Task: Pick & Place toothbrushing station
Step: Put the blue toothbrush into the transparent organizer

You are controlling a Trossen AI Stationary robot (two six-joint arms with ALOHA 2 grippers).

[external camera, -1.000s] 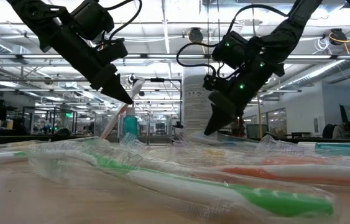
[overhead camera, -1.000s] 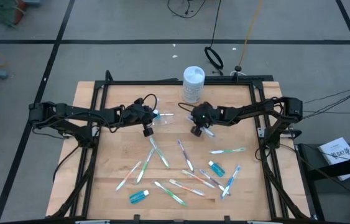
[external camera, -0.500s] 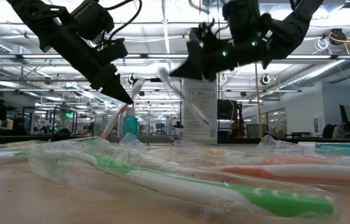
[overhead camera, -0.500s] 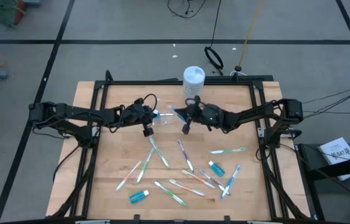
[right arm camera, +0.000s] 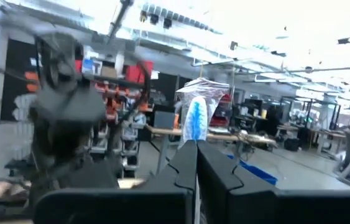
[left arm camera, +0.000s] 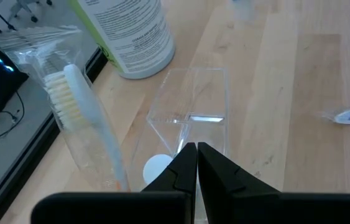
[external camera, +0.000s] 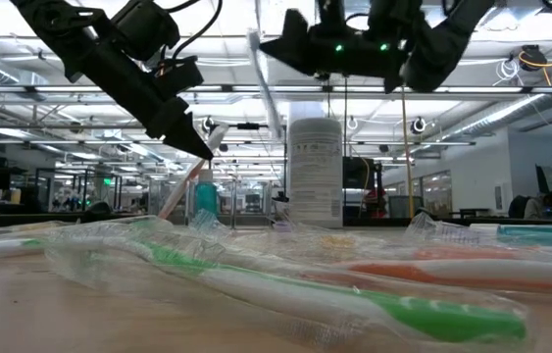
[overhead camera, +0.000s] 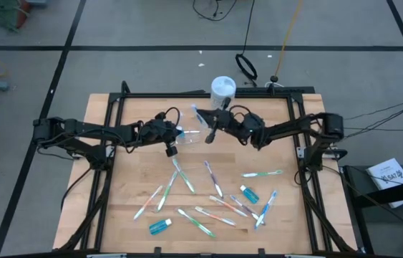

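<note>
Near the middle of the table's far edge, the right gripper (overhead camera: pixel 210 133) hangs well above the wooden table (overhead camera: pixel 137 172), its fingers pinched tight on a wrapped toothbrush with blue bristles (right arm camera: pixel 194 122) that juts out beyond the fingertips; in the low view this toothbrush (external camera: pixel 262 74) slants upward beside the white cylindrical canister (external camera: pixel 315 171), which stands at the far edge. Just left of it the left gripper (overhead camera: pixel 170 150) is tipped down toward the clear plastic cup (left arm camera: pixel 190 118), its fingers pressed nearly together on the cup's rim, with a white-bristled toothbrush (left arm camera: pixel 86 118) in clear wrap leaning in the cup beside them. The cup sits a little inward from the far edge, left of the canister. Loose toothbrushes (overhead camera: pixel 184 176) lie scattered over the middle and near half of the table, with one teal toothpaste tube (overhead camera: pixel 159 226) toward the near left corner and another teal tube (overhead camera: pixel 250 193) just right of the table's middle.
</note>
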